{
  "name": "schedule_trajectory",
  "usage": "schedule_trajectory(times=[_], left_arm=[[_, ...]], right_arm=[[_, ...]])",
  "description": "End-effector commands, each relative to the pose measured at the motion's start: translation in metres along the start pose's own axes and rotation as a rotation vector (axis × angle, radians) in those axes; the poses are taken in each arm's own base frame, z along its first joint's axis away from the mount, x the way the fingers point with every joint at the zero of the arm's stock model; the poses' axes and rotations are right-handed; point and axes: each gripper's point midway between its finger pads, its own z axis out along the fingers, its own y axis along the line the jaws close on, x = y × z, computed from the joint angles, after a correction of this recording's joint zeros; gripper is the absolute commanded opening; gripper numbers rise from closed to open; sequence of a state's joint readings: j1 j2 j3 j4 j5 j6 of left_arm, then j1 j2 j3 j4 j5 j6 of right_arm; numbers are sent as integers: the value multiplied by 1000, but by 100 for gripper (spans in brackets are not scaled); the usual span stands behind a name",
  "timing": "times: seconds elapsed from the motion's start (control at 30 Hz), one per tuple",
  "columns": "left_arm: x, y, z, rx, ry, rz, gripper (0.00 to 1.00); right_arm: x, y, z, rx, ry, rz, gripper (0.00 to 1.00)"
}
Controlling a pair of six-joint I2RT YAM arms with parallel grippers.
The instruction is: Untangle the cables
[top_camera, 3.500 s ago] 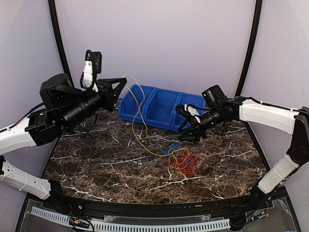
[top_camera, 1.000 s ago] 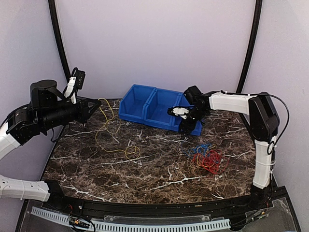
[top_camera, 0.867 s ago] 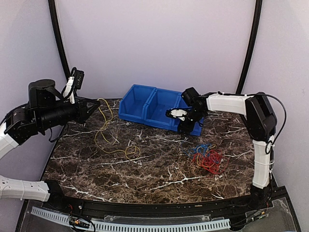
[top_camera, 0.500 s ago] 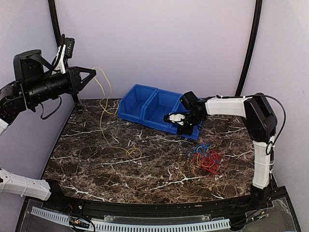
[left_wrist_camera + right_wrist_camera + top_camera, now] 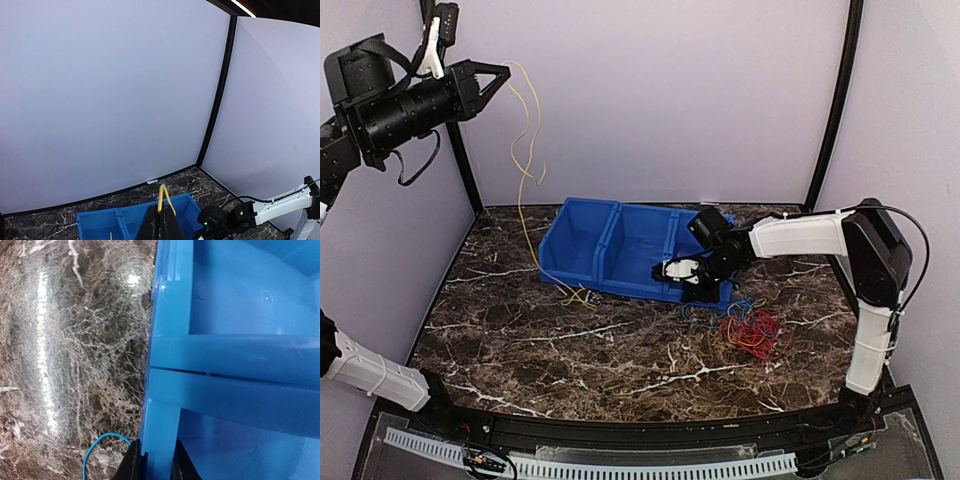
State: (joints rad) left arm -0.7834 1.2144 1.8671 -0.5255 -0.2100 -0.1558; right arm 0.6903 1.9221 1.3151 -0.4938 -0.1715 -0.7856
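On the near part of the dark brown marble worktop point(image 5: 570, 350), towards the right side, lies a loose tangle of thin red and blue cables point(image 5: 748, 328), its blue strands reaching to the foot of the blue plastic three-compartment bin point(image 5: 640, 245) just behind it. The right gripper point(image 5: 672, 272) is beside that tangle, not on it. It has narrowed onto the front wall of the bin near the right-hand divider, and its wrist view shows one finger point(image 5: 132, 462) outside the wall and the other inside, both pressed against the plastic. A single blue cable loop point(image 5: 97, 447) curls on the marble just beside the outer finger, without touching it as far as can be seen. The bin sits at an angle across the middle of the worktop. Off its front left corner, the lower end of the thin yellow cable point(image 5: 520, 205) rests in a small coil on the marble, well apart from the red and blue tangle. From there it rises in wavy strands along the back wall to the left gripper point(image 5: 503, 72), held high at the far left. Its fingers are pinched fully together on the cable, and a short yellow loop stands out above the tips in the left wrist view.
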Motion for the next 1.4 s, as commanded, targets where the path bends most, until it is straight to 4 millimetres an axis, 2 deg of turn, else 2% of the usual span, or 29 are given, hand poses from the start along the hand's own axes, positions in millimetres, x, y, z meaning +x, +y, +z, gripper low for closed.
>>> schedule_trajectory(times=[0.0, 0.1, 0.2, 0.3, 0.33, 0.4, 0.57, 0.7, 0.8, 0.9, 0.97, 1.13, 1.2, 1.23, 1.27, 1.3, 1.33, 1.37], left_arm=[[-46, 1, -13, -9, -127, 18, 0], [-62, -1, -9, -16, -161, 32, 0], [-80, 6, -8, -74, -215, 68, 0], [-80, 10, 8, -129, -219, 144, 0], [-83, 13, 10, -149, -227, 152, 0], [-76, 13, 27, -173, -204, 190, 0], [-67, 19, 52, -241, -182, 271, 0], [-60, 28, 73, -274, -167, 294, 0], [-54, 36, 90, -268, -157, 284, 0], [-50, 56, 105, -287, -149, 268, 0], [-37, 71, 120, -295, -115, 263, 0], [13, 103, 157, -283, -2, 213, 0], [47, 109, 168, -266, 68, 196, 0], [56, 108, 171, -246, 81, 180, 0], [75, 109, 172, -237, 121, 161, 0], [75, 105, 168, -216, 113, 146, 0], [100, 108, 170, -214, 159, 125, 0], [96, 105, 164, -200, 136, 112, 0]], right_arm=[[-8, 13, 3, -9, -9, -113, 4], [-13, 13, 8, -1, -3, -152, 6], [-20, 9, 7, 8, -11, -150, 25], [-32, 7, -12, 19, -51, -133, 43], [-37, 8, -22, 22, -70, -131, 48], [-41, 11, -42, 24, -90, -130, 55], [-36, 24, -88, 39, -102, -106, 60], [-27, 38, -121, 51, -177, -55, 62], [-13, 48, -136, 41, -245, 23, 64], [4, 47, -148, 48, -289, 109, 65], [13, 45, -156, 47, -343, 178, 65], [35, 40, -173, 88, -489, 323, 65], [47, 36, -177, 126, -534, 365, 67], [52, 36, -178, 142, -541, 370, 68], [55, 35, -178, 159, -539, 371, 69], [58, 33, -178, 170, -535, 374, 69], [60, 32, -178, 181, -533, 377, 69], [63, 30, -178, 190, -530, 383, 69]])
